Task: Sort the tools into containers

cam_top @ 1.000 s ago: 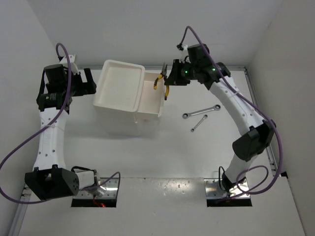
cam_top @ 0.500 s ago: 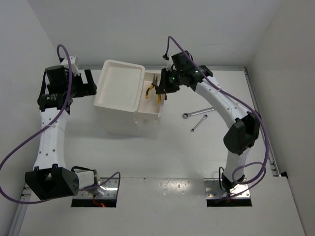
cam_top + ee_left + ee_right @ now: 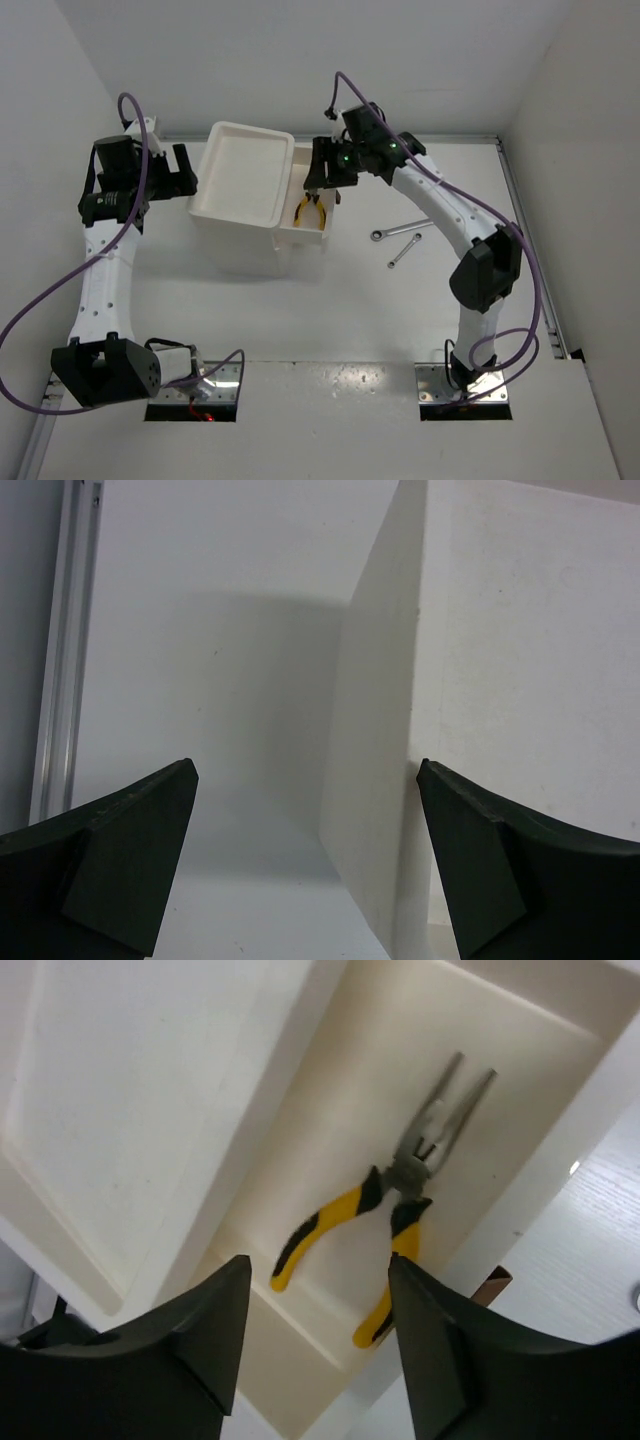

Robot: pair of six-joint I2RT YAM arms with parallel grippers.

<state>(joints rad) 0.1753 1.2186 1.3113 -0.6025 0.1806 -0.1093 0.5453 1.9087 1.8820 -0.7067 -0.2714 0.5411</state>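
The white box unit [image 3: 240, 185] stands at the back middle of the table, with its shallow top tray [image 3: 245, 172] and one drawer [image 3: 286, 228] pulled out to the right. The yellow-handled pliers [image 3: 312, 208] lie loose in that drawer, also in the right wrist view [image 3: 395, 1195]. My right gripper [image 3: 322, 182] hovers open just above the drawer, holding nothing. Two silver wrenches [image 3: 397, 231] [image 3: 404, 250] lie on the table right of the box. My left gripper [image 3: 178, 170] is open beside the box's left wall [image 3: 375, 780]. The screwdrivers are out of view.
A red-brown drawer handle [image 3: 495, 1285] shows at the drawer's front. White walls enclose the table at the back and both sides. A metal rail [image 3: 60, 650] runs along the table's left edge.
My right gripper carried the pliers left over the open drawer, then opened; the pliers dropped and now lie in the drawer. The left arm has hardly moved.
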